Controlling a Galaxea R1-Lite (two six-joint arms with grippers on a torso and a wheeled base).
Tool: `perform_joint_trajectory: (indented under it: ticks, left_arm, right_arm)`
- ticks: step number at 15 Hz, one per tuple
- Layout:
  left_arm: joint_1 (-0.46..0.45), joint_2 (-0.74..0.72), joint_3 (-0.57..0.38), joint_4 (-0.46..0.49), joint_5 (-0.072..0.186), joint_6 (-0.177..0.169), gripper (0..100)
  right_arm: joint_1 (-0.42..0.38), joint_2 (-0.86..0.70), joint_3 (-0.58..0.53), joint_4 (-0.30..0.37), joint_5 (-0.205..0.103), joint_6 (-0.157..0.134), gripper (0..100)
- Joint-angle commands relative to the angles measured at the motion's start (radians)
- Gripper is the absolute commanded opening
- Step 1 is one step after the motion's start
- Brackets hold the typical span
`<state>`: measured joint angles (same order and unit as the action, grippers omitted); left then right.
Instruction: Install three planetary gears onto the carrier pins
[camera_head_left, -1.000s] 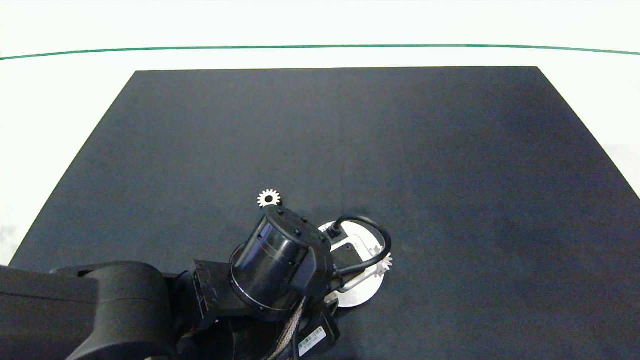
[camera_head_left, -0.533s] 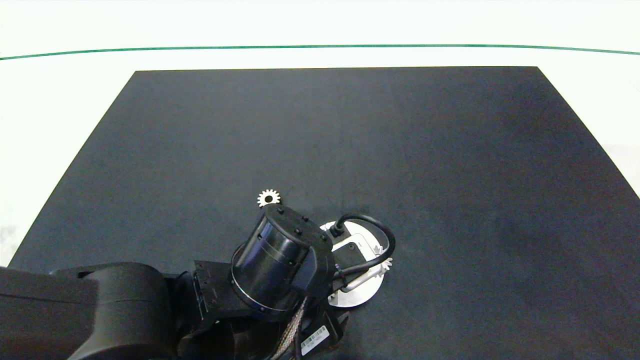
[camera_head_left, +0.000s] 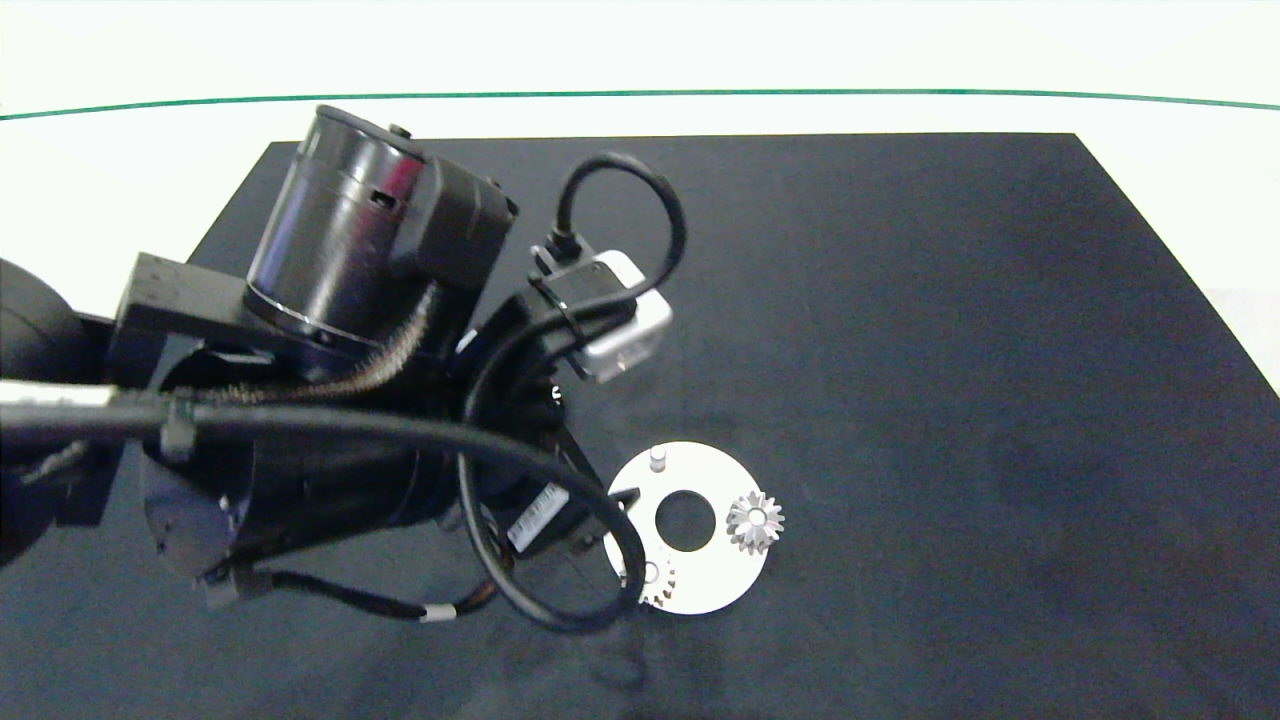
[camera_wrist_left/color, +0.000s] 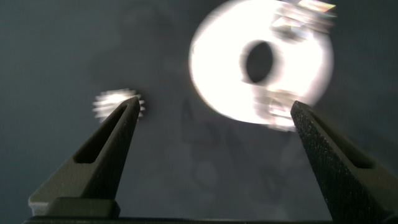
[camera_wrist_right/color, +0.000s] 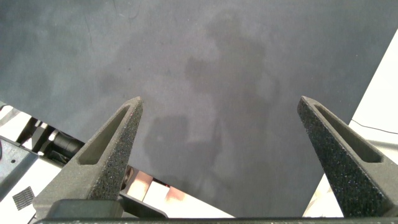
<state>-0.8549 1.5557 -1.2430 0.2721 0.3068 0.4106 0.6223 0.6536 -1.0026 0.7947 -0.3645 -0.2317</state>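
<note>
Both grey fingers of the left gripper (camera_wrist_left/color: 214, 109) stand wide apart, holding nothing, above the dark mat (camera_head_left: 900, 300) beside the white carrier disc (camera_head_left: 700, 590). Two planetary gears (camera_head_left: 755, 521) sit on carrier pins on that disc; one pin (camera_head_left: 657, 458) is bare. The third gear (camera_wrist_left/color: 115, 104) lies loose just off the disc. It looks small, rigid and slick, best pinched across its toothed rim. The right gripper (camera_wrist_right/color: 217, 109) is likewise spread and empty, away from the disc.

The left arm (camera_head_left: 330, 380) has lifted off the white disc (camera_head_left: 700, 590), uncovering two seated gears.
</note>
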Motion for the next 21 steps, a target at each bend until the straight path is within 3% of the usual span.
perform_joint_trajectory:
  ticks: [1, 2, 3, 4, 9, 21]
  left_arm:
    - [0.154, 0.012, -0.05, 0.007, -0.028, 0.013, 100]
    - [0.168, 0.018, -0.05, 0.001, -0.043, 0.011, 100]
    - [0.212, 0.049, -0.049, -0.044, -0.101, 0.008, 100]
    - [0.229, 0.066, -0.044, -0.071, -0.117, 0.008, 100]
    - [0.266, 0.15, -0.027, -0.142, -0.146, 0.007, 100]
    - [0.323, 0.219, -0.001, -0.195, -0.172, 0.016, 100]
  right_arm:
    - [0.0, -0.002, -0.007, 0.005, -0.004, -0.006, 100]
    - [0.0, -0.002, -0.007, 0.005, -0.004, -0.006, 100]
    - [0.0, -0.002, -0.005, 0.005, -0.004, -0.006, 100]
    - [0.0, -0.002, -0.007, 0.005, -0.005, -0.006, 100]
    - [0.0, 0.003, -0.005, 0.005, -0.005, -0.008, 100]
    - [0.0, 0.0, -0.004, 0.005, -0.007, -0.008, 100]
